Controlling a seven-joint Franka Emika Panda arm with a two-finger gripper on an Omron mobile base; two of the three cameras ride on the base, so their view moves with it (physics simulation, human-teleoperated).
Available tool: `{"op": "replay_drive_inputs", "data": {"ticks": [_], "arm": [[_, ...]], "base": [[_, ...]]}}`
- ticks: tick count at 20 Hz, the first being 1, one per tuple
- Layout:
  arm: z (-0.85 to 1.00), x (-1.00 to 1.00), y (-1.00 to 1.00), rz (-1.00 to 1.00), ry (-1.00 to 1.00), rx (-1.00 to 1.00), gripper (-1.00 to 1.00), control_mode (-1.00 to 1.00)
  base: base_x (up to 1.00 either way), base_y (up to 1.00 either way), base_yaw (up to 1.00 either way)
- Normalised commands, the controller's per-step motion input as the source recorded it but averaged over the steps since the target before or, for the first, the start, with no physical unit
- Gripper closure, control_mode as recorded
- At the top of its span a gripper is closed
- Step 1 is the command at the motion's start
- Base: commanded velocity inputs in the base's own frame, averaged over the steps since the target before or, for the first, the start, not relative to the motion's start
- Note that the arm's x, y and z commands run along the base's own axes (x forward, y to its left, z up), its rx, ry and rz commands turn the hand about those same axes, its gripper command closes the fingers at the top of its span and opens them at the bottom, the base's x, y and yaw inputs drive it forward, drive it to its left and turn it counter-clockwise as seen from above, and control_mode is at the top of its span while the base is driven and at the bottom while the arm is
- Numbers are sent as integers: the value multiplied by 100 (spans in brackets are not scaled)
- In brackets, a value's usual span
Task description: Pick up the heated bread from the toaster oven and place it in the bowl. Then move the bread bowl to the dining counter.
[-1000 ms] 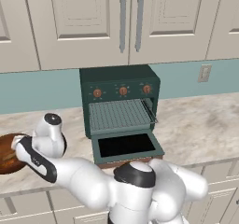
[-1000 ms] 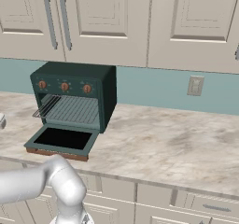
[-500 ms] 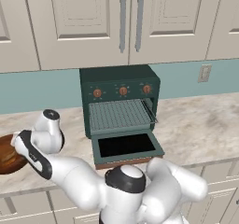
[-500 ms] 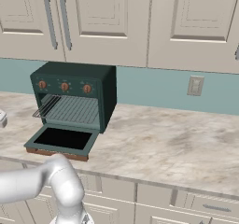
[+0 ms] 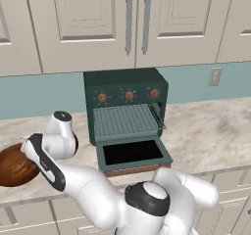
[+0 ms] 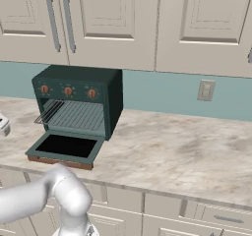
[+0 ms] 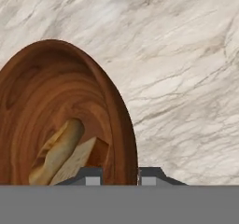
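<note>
We see our jaws pinching the bowl (image 7: 70,101) rim, the bread (image 7: 60,155) inside, on the table (image 7: 186,78).

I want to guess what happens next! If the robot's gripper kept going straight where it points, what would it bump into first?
Probably the bowl: the gripper has its fingers on either side of the bowl's rim, with the bread inside. Past the rim lies the marble counter.

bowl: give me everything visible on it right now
The bowl is round, glossy, dark reddish-brown wood with swirling grain. It sits upright on the marbled counter, left of the toaster oven. Tan bread lies inside on the bottom. The gripper is shut on its near rim, one finger inside the wall and one outside. In the left base view the arm covers part of it.
</note>
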Motion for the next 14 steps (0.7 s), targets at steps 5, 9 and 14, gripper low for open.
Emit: {"op": "replay_drive_inputs", "data": {"ticks": [5, 9, 14], "arm": [[66, -83, -67, -35, -11, 2, 100, -100], [81, -86, -64, -38, -10, 4, 100, -100], [98, -82, -73, -39, -4, 6, 100, -100]], "base": [[0, 0, 0], [0, 0, 0], [0, 0, 0]]}}
